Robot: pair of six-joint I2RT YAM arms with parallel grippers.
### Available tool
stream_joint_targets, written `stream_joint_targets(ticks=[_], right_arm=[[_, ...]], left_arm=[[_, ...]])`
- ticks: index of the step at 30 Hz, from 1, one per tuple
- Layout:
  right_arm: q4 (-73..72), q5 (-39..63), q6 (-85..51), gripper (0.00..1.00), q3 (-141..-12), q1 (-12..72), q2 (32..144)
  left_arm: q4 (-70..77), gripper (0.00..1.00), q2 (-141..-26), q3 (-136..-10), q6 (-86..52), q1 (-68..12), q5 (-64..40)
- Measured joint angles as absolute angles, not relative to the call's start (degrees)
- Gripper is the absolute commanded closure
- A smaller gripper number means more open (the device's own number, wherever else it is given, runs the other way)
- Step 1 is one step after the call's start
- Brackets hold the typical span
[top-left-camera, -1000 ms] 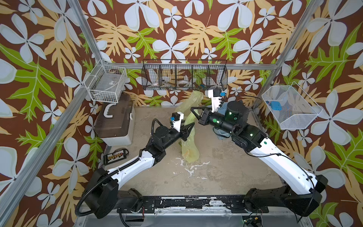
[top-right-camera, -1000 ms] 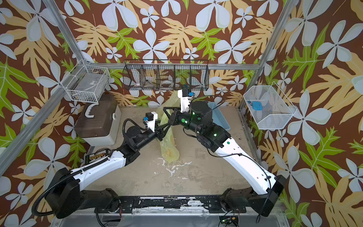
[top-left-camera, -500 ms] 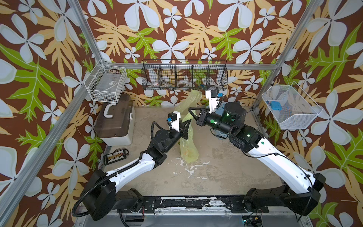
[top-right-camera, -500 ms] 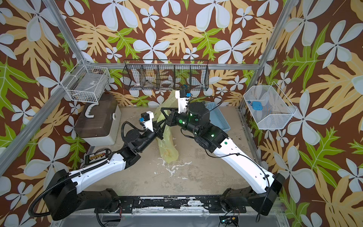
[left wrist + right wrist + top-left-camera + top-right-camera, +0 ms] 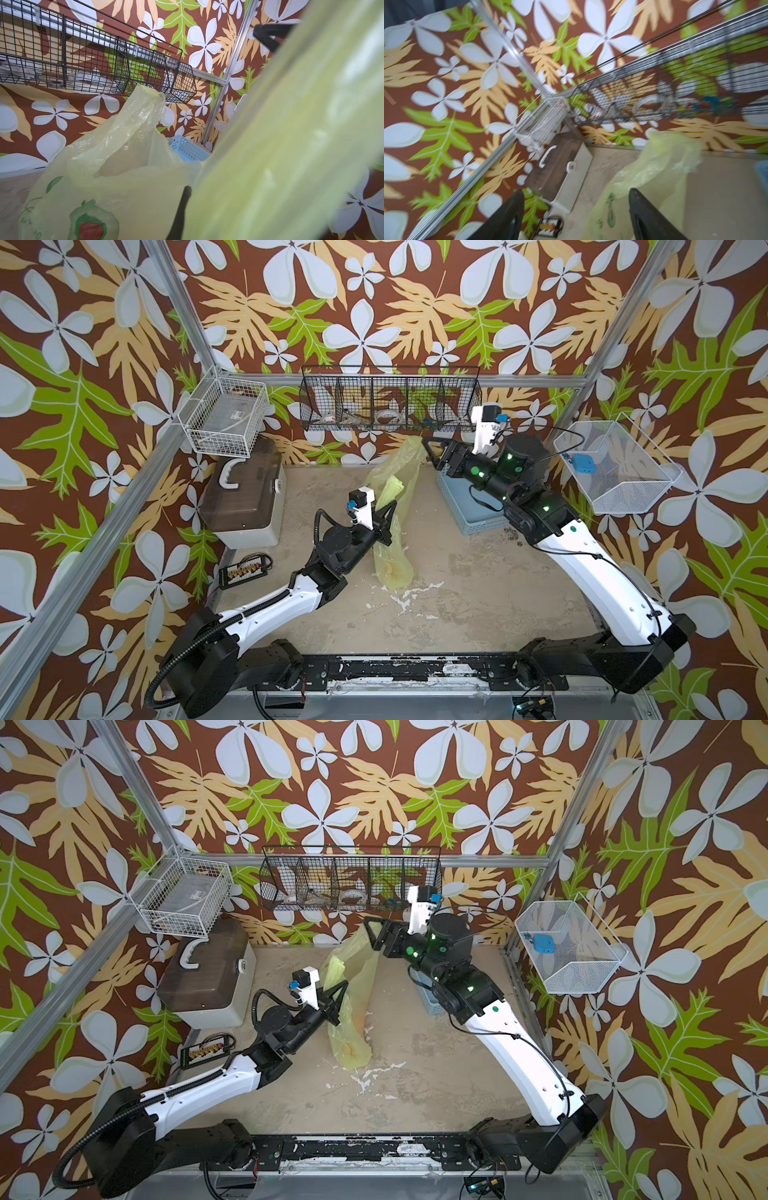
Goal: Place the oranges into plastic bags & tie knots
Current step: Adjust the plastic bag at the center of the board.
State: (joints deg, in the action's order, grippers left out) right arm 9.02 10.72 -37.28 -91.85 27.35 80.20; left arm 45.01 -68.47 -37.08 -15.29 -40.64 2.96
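Observation:
The yellow-green plastic bag (image 5: 392, 531) (image 5: 353, 1006) stands upright mid-table, avocado prints on its side (image 5: 89, 226). A faint orange tint shows through its bottom (image 5: 392, 568); the oranges themselves are not clearly seen. No knots are in view. My left gripper (image 5: 390, 506) (image 5: 341, 988) is shut on one handle strip, which fills the left wrist view as a blur (image 5: 291, 135). The other handle (image 5: 409, 448) stands up loose. My right gripper (image 5: 430, 452) (image 5: 371, 932) (image 5: 576, 192) hangs open just beside it, with nothing between its fingers.
A light-blue perforated basket (image 5: 461, 506) lies under the right arm. A brown-lidded box (image 5: 245, 493) sits at the left, with a small connector strip (image 5: 245, 570) in front of it. Wire baskets hang on the back wall (image 5: 390, 406), at the left (image 5: 224, 418) and at the right (image 5: 615, 468).
My right gripper has opened, let go of the bag's handle and drawn back to the right. The left gripper closed on the same handle and holds it.

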Motion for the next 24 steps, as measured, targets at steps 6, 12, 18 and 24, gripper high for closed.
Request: stream_joint_targets(ticks=[6, 12, 18, 24], right_arm=[[13.8, 12.21, -33.87, 0.0, -92.14, 20.75, 91.31], [14.09, 17.78, -32.95, 0.0, -96.07, 20.91, 99.63], [14.15, 17.96, -32.03, 0.0, -97.86, 23.86, 101.03], [16.69, 12.56, -27.92, 0.0, -103.46, 25.52, 103.53]], left_arm=[[45.06, 1.0, -64.23, -31.55, -15.55, -40.64, -0.75], [44.75, 1.0, -62.28, -30.26, -16.4, -40.64, -2.74], [44.53, 1.0, -61.54, -29.91, -17.02, -40.64, -3.81], [44.56, 1.0, -61.87, -29.95, -17.65, -40.64, -4.89]])
